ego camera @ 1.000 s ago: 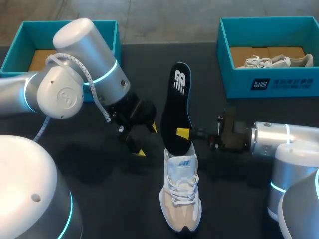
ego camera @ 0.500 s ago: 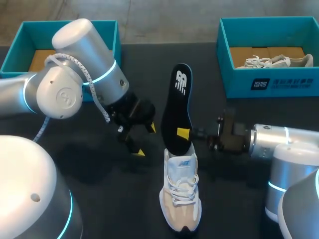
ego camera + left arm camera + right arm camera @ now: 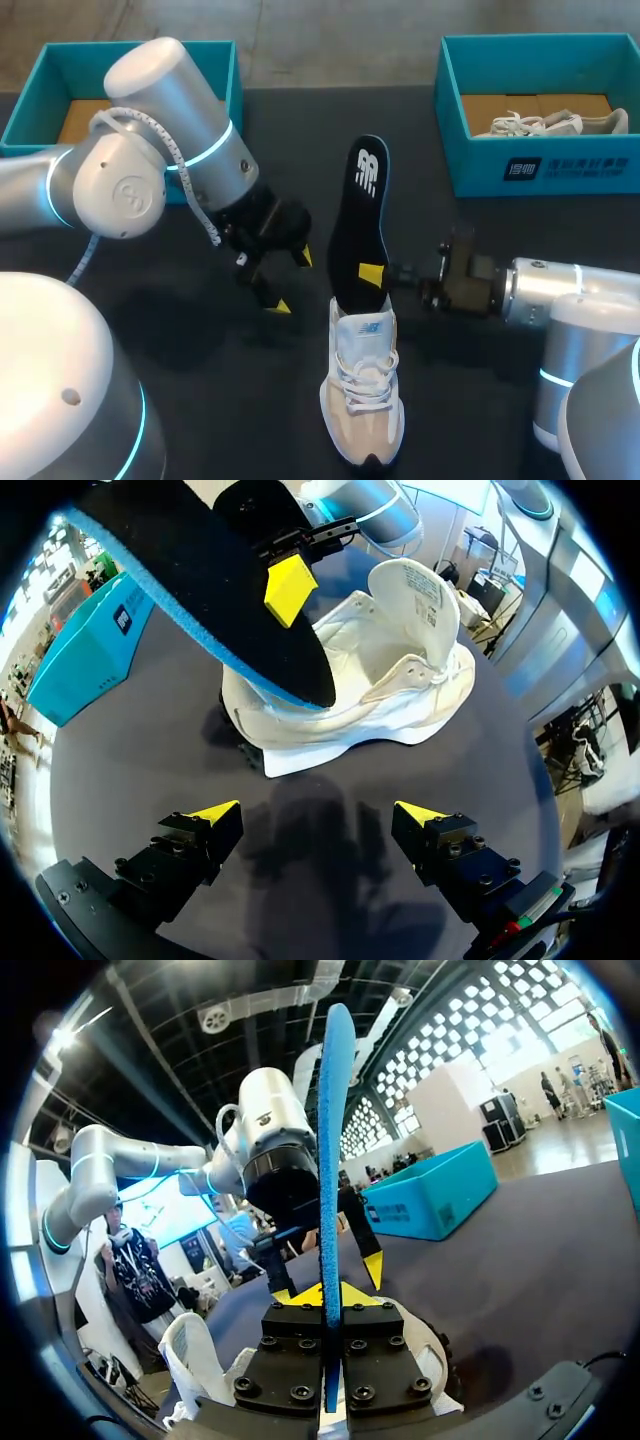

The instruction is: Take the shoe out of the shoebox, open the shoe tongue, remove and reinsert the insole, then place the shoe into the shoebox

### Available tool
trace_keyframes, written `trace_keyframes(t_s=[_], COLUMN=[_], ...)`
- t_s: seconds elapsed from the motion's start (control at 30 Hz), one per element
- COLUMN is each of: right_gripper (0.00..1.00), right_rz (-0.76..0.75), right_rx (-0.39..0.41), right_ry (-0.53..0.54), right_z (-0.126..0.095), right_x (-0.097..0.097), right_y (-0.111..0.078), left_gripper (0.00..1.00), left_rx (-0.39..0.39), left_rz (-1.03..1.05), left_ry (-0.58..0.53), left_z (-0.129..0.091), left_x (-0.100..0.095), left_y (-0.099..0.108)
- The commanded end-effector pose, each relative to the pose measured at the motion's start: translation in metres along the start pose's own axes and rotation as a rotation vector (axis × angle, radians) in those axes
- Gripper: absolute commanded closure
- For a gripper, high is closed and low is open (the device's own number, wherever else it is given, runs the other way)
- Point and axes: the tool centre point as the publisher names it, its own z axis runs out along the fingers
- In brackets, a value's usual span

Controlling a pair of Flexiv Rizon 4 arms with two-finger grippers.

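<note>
White-beige mesh sneaker [image 3: 364,395] lies on dark worktop [image 3: 210,400], toe nearest. R arm [image 3: 560,290] jaws, clamping upright black foam insole [image 3: 358,220], have nudged it rightward over the sneaker opening; reinsertion prob. starting. L arm [image 3: 150,170] jaws wide, beside.

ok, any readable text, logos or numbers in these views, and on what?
Insole: white logo near its far end, no legible words.
Shoe tongue: small patch, blue NB logo.
Right shoebox front: white print, too blurred to read.
Tongue's inner side, left wrist view: printed label, unreadable.
</note>
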Motion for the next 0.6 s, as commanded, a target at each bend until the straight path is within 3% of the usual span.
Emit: trace_keyframes(t_s=[0.03,0.6], right_gripper=[1.00,1.00], right_rz=[-0.001,0.031], right_rx=[-0.002,-0.001], right_ry=[-0.009,-0.023], right_z=[-0.002,0.000], right_x=[0.004,0.005], right_y=[-0.002,-0.019], left_gripper=[0.00,0.00], left_rx=[0.000,0.000], left_rz=[0.000,0.000], left_ry=[-0.001,-0.001], left_z=[0.001,0.001], left_x=[0.001,0.001], left_y=[0.000,0.000])
